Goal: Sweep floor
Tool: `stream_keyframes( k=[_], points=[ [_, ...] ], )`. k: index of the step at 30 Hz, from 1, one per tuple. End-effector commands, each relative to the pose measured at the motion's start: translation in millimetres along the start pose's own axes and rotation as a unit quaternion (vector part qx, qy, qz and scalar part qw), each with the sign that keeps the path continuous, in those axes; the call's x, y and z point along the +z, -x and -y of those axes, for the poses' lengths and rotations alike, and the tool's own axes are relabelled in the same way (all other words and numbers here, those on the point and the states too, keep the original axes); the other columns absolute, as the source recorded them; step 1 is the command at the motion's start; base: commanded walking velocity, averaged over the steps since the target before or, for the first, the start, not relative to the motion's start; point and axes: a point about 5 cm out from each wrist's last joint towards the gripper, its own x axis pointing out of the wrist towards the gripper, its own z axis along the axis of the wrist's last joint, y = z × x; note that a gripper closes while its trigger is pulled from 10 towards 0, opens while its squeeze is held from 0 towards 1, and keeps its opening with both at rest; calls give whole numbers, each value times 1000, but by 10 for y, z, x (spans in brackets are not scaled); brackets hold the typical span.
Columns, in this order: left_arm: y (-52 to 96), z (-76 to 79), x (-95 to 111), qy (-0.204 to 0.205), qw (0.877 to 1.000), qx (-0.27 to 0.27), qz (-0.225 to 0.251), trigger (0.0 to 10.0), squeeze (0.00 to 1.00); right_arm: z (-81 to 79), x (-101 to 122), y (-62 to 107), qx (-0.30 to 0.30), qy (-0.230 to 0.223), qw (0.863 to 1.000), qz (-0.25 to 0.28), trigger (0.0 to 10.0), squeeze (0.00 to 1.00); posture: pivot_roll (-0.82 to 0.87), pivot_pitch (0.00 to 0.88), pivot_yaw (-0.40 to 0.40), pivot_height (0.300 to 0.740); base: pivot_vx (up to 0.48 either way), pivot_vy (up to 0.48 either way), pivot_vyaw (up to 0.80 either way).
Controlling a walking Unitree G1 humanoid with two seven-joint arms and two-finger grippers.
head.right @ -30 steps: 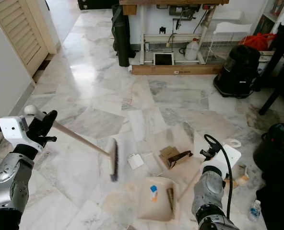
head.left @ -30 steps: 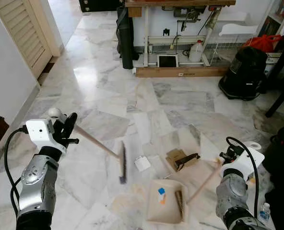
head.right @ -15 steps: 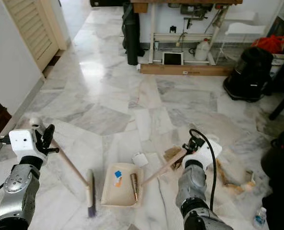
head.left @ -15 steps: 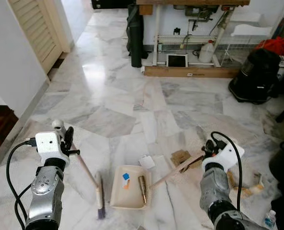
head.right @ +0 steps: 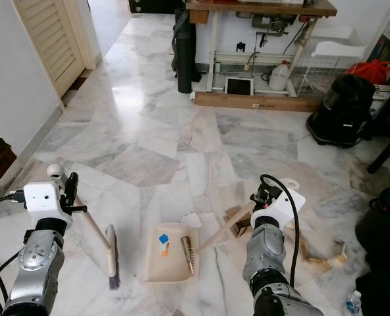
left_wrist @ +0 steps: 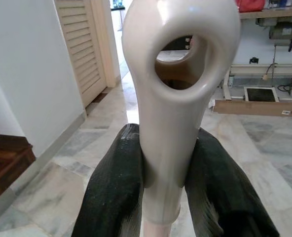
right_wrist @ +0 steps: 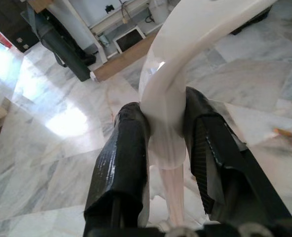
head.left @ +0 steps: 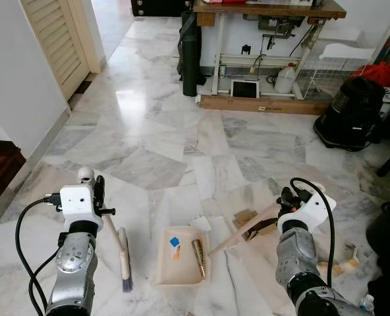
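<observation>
Beige plastic: dustpan point(head.left: 180, 264), held by its long handle, on which the right gripper point(right_wrist: 165, 143) is clamped; the pan lies flat on the floor, well below those jaws. Broom point(head.left: 119, 253): handle gripped tight in the left gripper point(left_wrist: 163, 173), bristles grounded below the jaws, just beside the pan. Advised: pan lip is kept flush while the cardboard scraps point(head.left: 246, 217) and paper point(head.left: 199, 223) are drawn in. Surface: polished marble floor point(head.left: 149, 131); louvred door point(head.left: 53, 39), workbench point(head.left: 267, 10), black vacuum point(head.left: 350, 112) noted.

Broom point(head.left: 123, 258) lies left of dustpan point(head.left: 179, 258) (scraps point(head.left: 246, 218) right).
</observation>
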Motion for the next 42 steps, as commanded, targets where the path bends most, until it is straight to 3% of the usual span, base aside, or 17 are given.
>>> stream_keyframes(
  k=[1, 12, 24, 42],
  points=[
    [-6, 29, 54, -2, 1000, -4, 24, 10000, 0, -122, 153, -77, 22, -16, 999, 28, 10000, 0, 55, 0, -36, 740, 0, 0, 0],
    [-18, 20, 71, -26, 999, -8, 36, 10000, 0, -274, 184, -116, 48, -17, 998, 25, 10000, 0, 88, 0, -52, 740, 0, 0, 0],
    [-77, -35, 62, -33, 999, 4, 37, 10000, 0, -391, 210, -142, 69, -28, 997, 24, 10000, 0, 101, 0, -46, 740, 0, 0, 771],
    [-177, 19, 64, -32, 999, -1, 41, 10000, 0, -358, 237, -143, 87, -10, 996, 31, 10000, 0, 61, 0, -35, 740, 0, 0, 747]
  ],
)
